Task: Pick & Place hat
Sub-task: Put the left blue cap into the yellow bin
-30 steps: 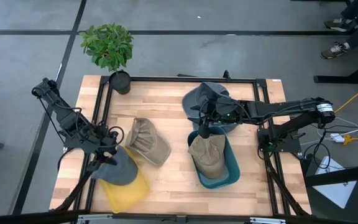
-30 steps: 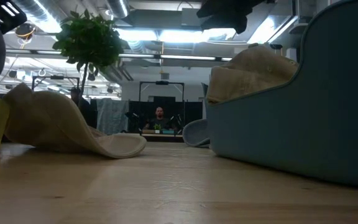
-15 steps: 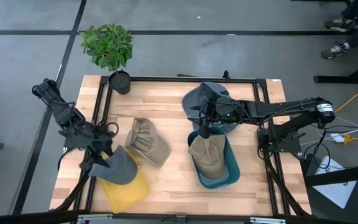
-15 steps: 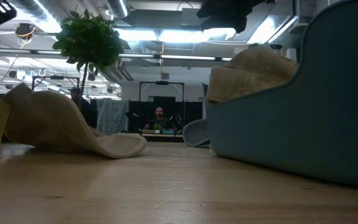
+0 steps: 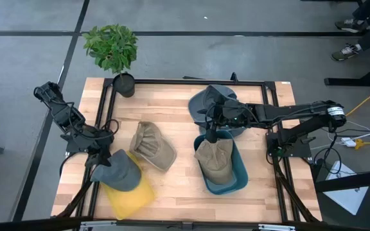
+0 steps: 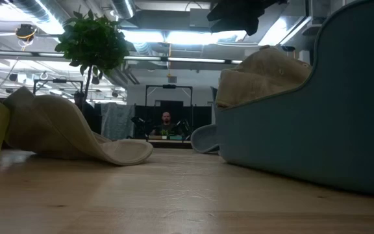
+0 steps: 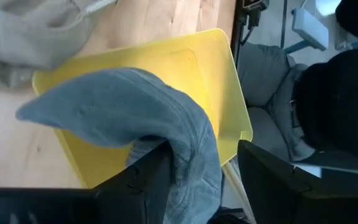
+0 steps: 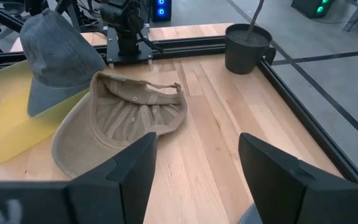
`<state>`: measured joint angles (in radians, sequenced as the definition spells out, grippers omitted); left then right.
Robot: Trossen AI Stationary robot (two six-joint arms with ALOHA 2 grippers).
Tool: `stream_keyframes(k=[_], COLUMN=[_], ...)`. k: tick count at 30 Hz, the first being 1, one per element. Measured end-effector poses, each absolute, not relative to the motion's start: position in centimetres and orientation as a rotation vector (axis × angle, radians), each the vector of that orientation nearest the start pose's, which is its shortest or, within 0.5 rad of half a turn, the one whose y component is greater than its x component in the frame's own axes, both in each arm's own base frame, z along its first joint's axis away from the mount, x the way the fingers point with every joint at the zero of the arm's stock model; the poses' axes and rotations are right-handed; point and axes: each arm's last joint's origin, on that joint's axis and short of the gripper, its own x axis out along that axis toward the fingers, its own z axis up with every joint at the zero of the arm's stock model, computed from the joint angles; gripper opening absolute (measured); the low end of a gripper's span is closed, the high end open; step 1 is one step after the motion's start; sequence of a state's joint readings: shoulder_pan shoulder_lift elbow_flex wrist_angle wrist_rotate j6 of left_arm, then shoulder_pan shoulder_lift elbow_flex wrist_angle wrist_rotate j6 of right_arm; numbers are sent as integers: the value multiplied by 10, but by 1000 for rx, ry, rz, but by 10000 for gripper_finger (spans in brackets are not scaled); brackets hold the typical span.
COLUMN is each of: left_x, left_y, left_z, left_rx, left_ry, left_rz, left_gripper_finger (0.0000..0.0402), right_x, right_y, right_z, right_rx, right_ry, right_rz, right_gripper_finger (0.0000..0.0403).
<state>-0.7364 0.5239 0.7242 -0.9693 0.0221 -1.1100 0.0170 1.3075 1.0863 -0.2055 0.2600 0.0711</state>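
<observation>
– While the step was being judged, where was the grey hat (image 5: 122, 172) found?

– It was seen draped over the far left end of the yellow bin (image 5: 135, 194), toward seven o'clock on the table (image 5: 172, 96) in the overhead view. Its crown was propped up against the left gripper (image 5: 100, 159), which was placed at ten o'clock of the hat.

– Was the hat clamped or let go?

– That could not be told; cloth was seen at the left gripper in its wrist view, but a firm hold was not shown. The right gripper (image 5: 209, 131) was held spread and empty above the blue bin (image 5: 239, 176), near the middle of the table.

– How was the step to be done well?

– The placing was judged nearly finished. A full release was called for before any lift, so that the cloth would not be dragged back out. A straight rise was advised, away from the bin wall. The tan hat (image 5: 154, 146), lying at two o'clock of the grey one, was to be left undisturbed.

– What could be spoiled?

– The brim overhanging the rim could be snagged, and the hat tipped onto the wood.
</observation>
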Motion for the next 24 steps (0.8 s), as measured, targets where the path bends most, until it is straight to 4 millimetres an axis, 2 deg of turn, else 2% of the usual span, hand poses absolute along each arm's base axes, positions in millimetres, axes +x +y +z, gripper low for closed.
stream_keyframes(k=[6, 11, 18, 24], left_x=[62, 56, 53, 47], left_y=[-57, -52, -50, -45], left_z=[271, 265, 264, 259], left_rx=[-824, -825, -780, -849], left_ry=[1102, 1182, 1204, 1268], left_rz=[-113, -3, -31, 128], left_gripper_finger=[173, 173, 172, 171], right_x=[291, 291, 289, 288], right_y=[-3, -2, -2, -3], right_z=[323, 322, 308, 296], right_rx=[10, 9, 5, 15], right_ry=[417, 419, 456, 470], right_rz=[-254, -254, -255, -259], right_gripper_finger=[227, 227, 227, 227])
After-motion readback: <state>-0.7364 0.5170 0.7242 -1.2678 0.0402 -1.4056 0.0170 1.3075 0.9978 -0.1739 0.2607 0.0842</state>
